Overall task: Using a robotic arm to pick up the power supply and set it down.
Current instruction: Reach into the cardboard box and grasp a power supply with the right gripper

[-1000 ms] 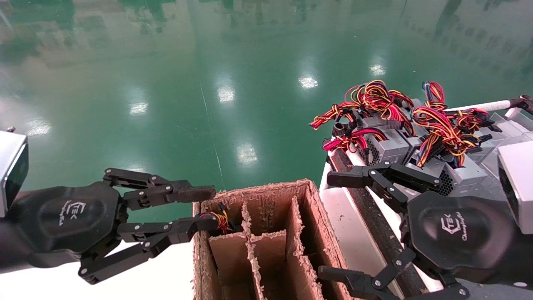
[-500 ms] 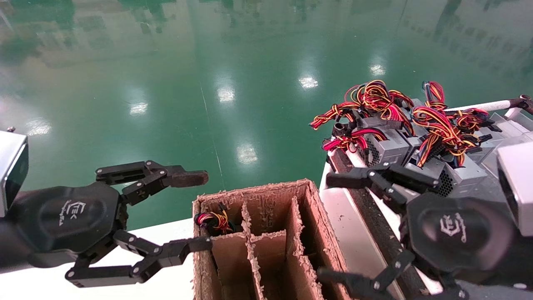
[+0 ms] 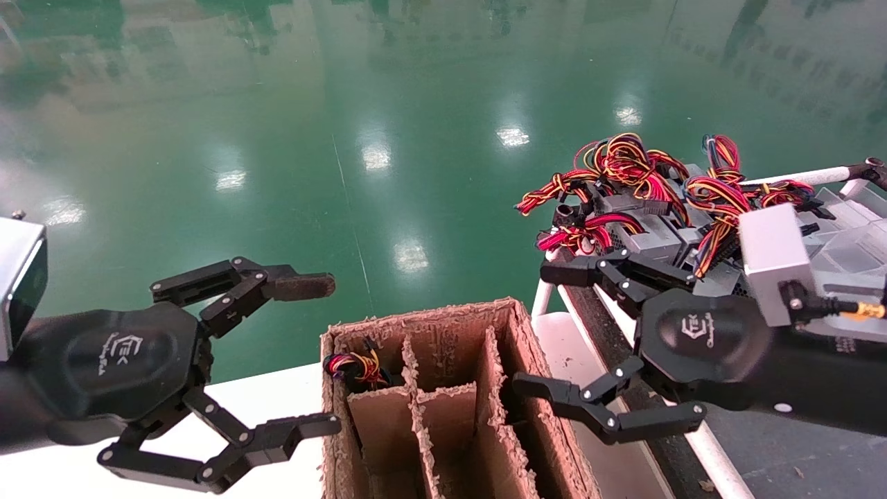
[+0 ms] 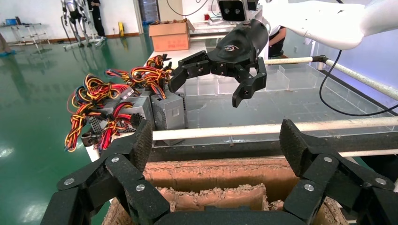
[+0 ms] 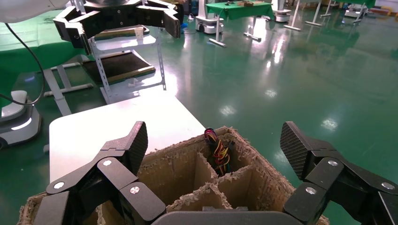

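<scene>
One power supply [image 3: 355, 368] stands in the far left compartment of the cardboard box [image 3: 443, 320]; only its red, yellow and black wires [image 5: 216, 151] stick up. My left gripper [image 3: 315, 353] is open just left of the box, its jaws wide apart and empty. My right gripper [image 3: 540, 329] is open too, beside the box's right wall, holding nothing. More grey power supplies [image 3: 651, 239] with tangled wires lie heaped on the right tray, and this heap [image 4: 136, 110] also shows in the left wrist view.
The box's inner dividers [image 3: 423, 409] form several compartments. It stands on a white table [image 3: 277, 464]. A white rail [image 4: 263, 129] and a black strip edge the tray next to the box. Green floor lies beyond.
My left gripper opened wide, let go of the wires in the box and drew back slightly left. My right gripper swung left and forward.
</scene>
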{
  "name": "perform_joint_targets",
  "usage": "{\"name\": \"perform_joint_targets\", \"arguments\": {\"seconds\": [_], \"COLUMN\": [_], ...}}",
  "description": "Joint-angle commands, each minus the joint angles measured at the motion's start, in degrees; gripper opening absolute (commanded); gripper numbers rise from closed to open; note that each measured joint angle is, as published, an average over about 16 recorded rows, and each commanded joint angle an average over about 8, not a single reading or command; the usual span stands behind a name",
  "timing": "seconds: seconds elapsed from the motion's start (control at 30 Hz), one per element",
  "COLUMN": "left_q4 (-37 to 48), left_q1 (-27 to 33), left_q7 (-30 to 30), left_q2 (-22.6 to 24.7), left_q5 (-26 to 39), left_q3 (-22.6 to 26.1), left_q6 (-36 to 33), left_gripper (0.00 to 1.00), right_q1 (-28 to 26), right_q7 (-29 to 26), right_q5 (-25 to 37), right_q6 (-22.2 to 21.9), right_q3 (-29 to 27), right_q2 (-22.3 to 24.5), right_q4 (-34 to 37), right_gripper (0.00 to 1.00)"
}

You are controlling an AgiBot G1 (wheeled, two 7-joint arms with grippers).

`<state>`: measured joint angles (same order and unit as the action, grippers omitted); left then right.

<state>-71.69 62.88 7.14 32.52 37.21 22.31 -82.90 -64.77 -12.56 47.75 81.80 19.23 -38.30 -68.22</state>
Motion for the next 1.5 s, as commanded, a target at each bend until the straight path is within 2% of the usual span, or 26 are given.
{"name": "perform_joint_targets", "arguments": {"seconds": [0.03,0.87,1.37,1.5], "left_q4": [0.00,0.01,0.03,0.04], "left_q1": [0.00,0.00,-0.01,-0.01], "left_q7": [0.00,0.00,0.00,0.00], "left_q2": [0.00,0.00,-0.02,-0.02], "left_q5": [-0.01,0.00,-0.01,-0.01], "left_q3": [0.00,0.00,0.00,0.00], "left_q6": [0.01,0.01,0.03,0.03], "left_gripper": [1.00,1.00,1.00,1.00], "right_q1": [-0.59,0.22,-0.52,-1.77], "right_q7": [0.19,-0.17,0.86,-0.40], "right_q5": [0.79,0.22,4.57,7.28], "right_q6": [-0.46,-0.08,-3.71,-5.23], "right_q3": [0.21,0.14,2.02,3.91], "right_q2": [-0.18,-0.09,-3.59,-6.10], "right_q4": [-0.05,0.20,0.86,2.95], "right_gripper": [1.00,1.00,1.00,1.00]}}
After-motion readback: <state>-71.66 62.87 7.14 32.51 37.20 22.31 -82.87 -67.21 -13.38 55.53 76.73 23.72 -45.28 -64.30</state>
